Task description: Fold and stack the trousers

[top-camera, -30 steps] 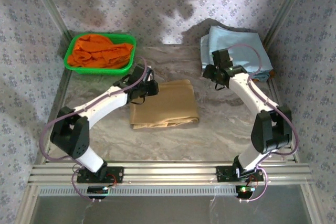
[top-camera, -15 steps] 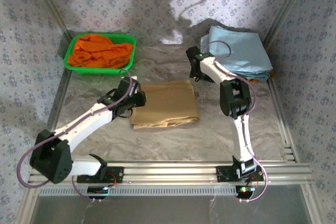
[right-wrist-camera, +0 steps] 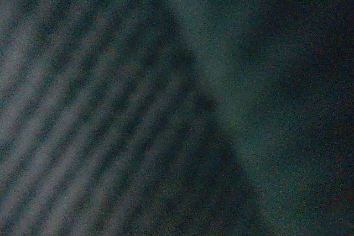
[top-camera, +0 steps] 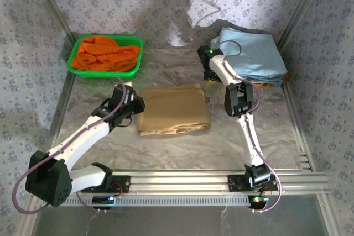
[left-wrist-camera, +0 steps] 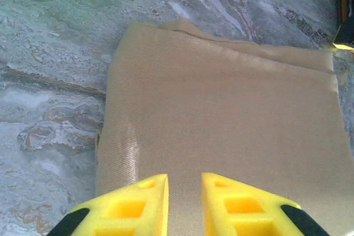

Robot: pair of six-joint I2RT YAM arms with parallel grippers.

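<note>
Right wrist view dark, blurred; right pincer (top-camera: 209, 74) state unreadable.

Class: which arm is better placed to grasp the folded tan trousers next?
Left, probably. The left gripper sits at the edge of the folded tan cloth trousers; the right gripper is away beside the light blue folded garments.

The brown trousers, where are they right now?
In the top view the trousers lie folded in the middle of the table, between the green basket at the back left and the light blue stack at the back right.

trousers (top-camera: 173, 109) at centre, basket (top-camera: 103, 74) behind-left (garment (top-camera: 105, 52) inside), folded garments (top-camera: 251, 53) behind-right
</note>
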